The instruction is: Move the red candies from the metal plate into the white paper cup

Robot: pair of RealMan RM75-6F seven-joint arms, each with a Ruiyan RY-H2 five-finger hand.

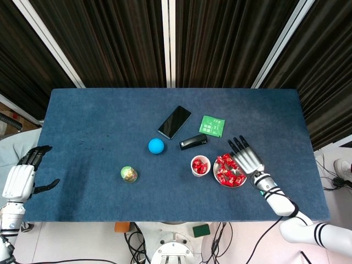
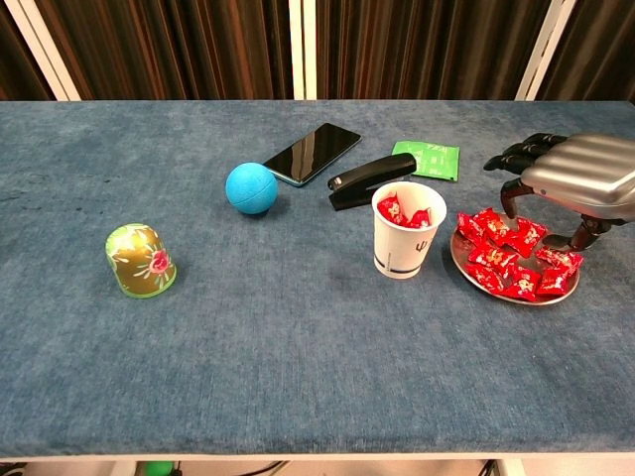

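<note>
A metal plate point(image 2: 459, 260) point(image 1: 219, 181) at the right holds several red candies point(image 2: 511, 260) point(image 1: 228, 170). Just left of it stands the white paper cup point(image 2: 407, 231) point(image 1: 200, 165) with a few red candies inside. My right hand point(image 2: 575, 178) point(image 1: 246, 157) hovers over the plate's far right side, palm down, fingers spread and pointing down at the candies; it holds nothing that I can see. My left hand point(image 1: 22, 175) hangs open off the table's left edge, seen only in the head view.
A black stapler point(image 2: 369, 183) and a green packet point(image 2: 429, 159) lie behind the cup. A black phone point(image 2: 313, 153) and a blue ball point(image 2: 251, 187) sit near the middle. A green-gold dome toy point(image 2: 140, 260) stands at the left.
</note>
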